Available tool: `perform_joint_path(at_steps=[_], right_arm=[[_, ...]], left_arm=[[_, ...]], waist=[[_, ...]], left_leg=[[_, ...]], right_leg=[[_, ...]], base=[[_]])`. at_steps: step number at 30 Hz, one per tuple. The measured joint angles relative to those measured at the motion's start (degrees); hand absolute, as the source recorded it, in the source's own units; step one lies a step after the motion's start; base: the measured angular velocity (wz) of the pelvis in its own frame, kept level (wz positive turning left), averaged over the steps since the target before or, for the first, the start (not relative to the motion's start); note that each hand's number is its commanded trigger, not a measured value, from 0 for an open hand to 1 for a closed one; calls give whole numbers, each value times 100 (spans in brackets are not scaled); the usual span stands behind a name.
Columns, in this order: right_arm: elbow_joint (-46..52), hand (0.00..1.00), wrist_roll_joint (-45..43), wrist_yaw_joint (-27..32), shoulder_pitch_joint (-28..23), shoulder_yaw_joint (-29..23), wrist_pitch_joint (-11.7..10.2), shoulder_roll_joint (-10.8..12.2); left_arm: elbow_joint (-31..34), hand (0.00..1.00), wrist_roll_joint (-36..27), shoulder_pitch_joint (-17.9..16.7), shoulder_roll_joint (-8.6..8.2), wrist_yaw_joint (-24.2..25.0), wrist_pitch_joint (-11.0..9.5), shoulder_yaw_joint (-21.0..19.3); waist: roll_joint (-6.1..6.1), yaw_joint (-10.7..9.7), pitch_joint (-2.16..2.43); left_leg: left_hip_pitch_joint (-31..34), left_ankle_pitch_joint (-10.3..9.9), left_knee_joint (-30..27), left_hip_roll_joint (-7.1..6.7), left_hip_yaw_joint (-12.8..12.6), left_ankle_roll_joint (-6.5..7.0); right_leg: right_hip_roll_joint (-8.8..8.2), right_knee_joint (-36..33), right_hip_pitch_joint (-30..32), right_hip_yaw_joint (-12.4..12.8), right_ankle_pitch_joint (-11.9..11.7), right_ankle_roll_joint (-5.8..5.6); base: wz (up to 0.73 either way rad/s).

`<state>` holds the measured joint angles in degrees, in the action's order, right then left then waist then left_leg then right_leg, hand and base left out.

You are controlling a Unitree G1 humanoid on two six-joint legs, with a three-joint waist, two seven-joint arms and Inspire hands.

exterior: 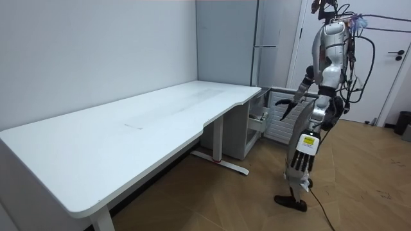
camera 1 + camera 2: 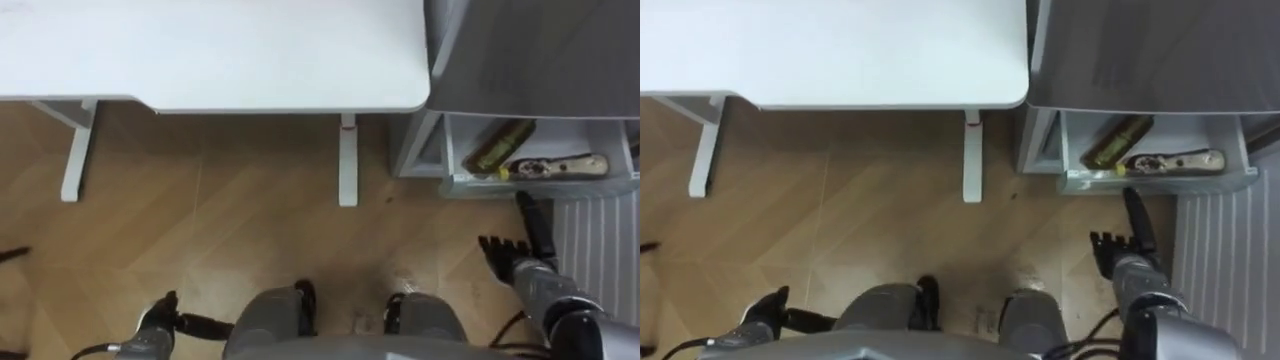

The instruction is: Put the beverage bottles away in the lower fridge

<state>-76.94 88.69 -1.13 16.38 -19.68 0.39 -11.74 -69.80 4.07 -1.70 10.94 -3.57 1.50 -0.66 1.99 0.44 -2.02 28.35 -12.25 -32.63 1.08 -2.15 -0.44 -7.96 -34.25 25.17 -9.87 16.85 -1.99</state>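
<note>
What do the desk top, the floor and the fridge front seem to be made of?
Desk top: probably laminated board, matt white, smooth and without grain. Floor: wood or wood-look laminate, light brown planks laid in a zigzag. Fridge front: likely brushed metal, grey with faint streaks.

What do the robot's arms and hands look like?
Its arms are smooth, rounded and silver-grey, like metal tubes. The right hand has thin black fingers on a dark palm. The left hand is dark too, with a silver wrist and a black cable running from it.
</note>
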Motion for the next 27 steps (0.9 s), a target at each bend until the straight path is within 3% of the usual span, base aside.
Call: perform_joint_path(at_steps=[5,7,12,16,24,27], right_arm=[[-42,0,242,146,449,-10,-177,-293],[-43,0,303,176,572,11,-201,-480],[-42,0,337,180,1068,127,-231,-929],[115,0,333,326,1229,392,-251,-1080],[562,0,339,544,1493,625,-291,-1252],[810,0,313,545,1693,791,-297,-1362]], left_arm=[[-63,0,-12,195,195,-133,-22,558],[-109,0,-114,401,200,-184,-22,605],[58,0,-465,774,284,-341,-27,812],[376,0,-476,782,349,-370,-24,1013],[662,0,-1143,639,526,-374,-19,1321],[747,0,-1218,586,567,-384,-18,1335]], waist=[[-39,135,-11],[-80,150,-24],[-157,161,-27],[-190,162,-18],[-198,164,-9],[-201,160,-8]], left_leg=[[1327,-146,-937,-5,5,9],[1712,-172,-1209,-70,13,-15],[2834,-279,-2019,-54,50,-12],[3365,-355,-2449,-46,41,-2],[4089,-369,-2912,-96,37,20],[4327,-496,-3239,-99,37,50]], right_leg=[[-136,-1192,1365,120,276,62],[-240,-1578,1791,151,376,65],[-296,-2403,2886,207,518,105],[-321,-2847,3428,275,616,142],[-513,-3415,4118,237,767,230],[-605,-3724,4317,223,876,236]], base=[[3],[12],[4],[0],[11],[3]])
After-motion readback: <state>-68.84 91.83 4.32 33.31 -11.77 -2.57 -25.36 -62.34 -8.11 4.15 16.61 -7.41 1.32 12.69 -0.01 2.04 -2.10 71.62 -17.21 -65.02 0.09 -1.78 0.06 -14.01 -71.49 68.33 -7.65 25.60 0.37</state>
